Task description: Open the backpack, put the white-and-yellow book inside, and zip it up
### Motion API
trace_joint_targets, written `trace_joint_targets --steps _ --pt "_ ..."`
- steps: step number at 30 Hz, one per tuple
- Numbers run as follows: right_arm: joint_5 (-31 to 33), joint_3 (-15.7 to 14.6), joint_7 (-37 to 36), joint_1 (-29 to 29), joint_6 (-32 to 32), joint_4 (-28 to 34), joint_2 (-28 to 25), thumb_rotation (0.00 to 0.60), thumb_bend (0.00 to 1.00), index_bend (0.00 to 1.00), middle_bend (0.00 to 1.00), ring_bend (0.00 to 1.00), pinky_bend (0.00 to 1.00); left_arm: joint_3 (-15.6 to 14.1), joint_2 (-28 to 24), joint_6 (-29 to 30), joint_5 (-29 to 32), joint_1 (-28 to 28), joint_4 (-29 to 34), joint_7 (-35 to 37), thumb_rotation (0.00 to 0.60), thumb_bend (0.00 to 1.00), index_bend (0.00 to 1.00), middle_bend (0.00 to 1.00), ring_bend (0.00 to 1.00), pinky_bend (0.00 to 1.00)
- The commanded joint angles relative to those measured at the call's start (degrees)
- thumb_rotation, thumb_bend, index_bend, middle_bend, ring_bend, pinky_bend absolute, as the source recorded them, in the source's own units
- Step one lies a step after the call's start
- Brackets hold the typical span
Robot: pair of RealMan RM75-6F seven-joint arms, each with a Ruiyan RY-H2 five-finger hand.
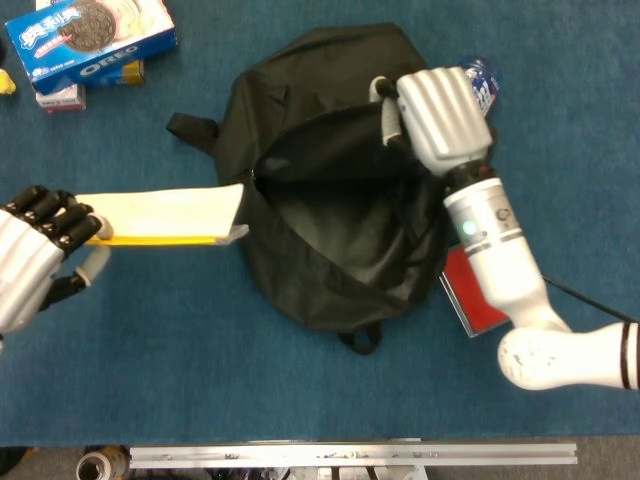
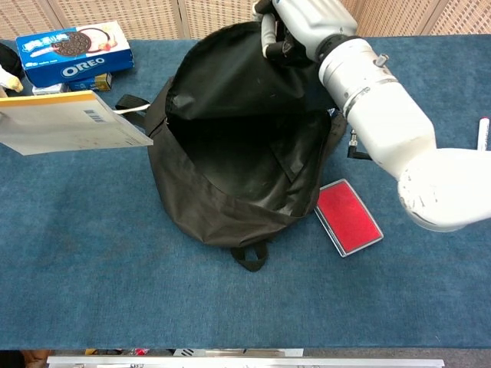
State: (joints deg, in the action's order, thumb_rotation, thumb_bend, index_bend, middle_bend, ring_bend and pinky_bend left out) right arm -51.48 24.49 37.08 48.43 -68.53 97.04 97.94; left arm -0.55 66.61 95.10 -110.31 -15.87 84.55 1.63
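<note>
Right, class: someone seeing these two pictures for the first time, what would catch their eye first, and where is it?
The black backpack at the table's middle, its mouth held wide by the right hand gripping the upper flap. From the left, the left hand holds the white-and-yellow book tilted, its tip at the opening. A red case lies beside the bag's lower right.
</note>
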Motion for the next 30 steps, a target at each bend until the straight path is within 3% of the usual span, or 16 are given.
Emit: trace_joint_targets --steps 1,12,30 --pt "1.2 1.5 0.4 1.8 -0.4 -0.8 1.6 0.6 0.84 0.82 0.72 0.62 0.8 0.0 0.4 -0.6 -0.6 -0.7 0.8 0.1 0.6 0.39 0.73 0.6 0.47 0.5" --pt "4.3 5.4 -2.1 6.4 -1.3 -3.8 5.7 0.6 0.84 0.83 0.73 0.63 0.82 0.5 2.5 -3.6 -2.5 -4.2 3.8 0.2 0.6 0.39 0.73 0.6 0.47 0.5" --pt "8.6 8.0 -7.9 9.7 -2.6 -6.1 11.6 0.6 0.84 0.83 0.73 0.63 0.82 1.3 7.5 -8.6 -1.7 -8.2 5.3 -2.3 0.6 0.39 0.73 0.6 0.47 0.49"
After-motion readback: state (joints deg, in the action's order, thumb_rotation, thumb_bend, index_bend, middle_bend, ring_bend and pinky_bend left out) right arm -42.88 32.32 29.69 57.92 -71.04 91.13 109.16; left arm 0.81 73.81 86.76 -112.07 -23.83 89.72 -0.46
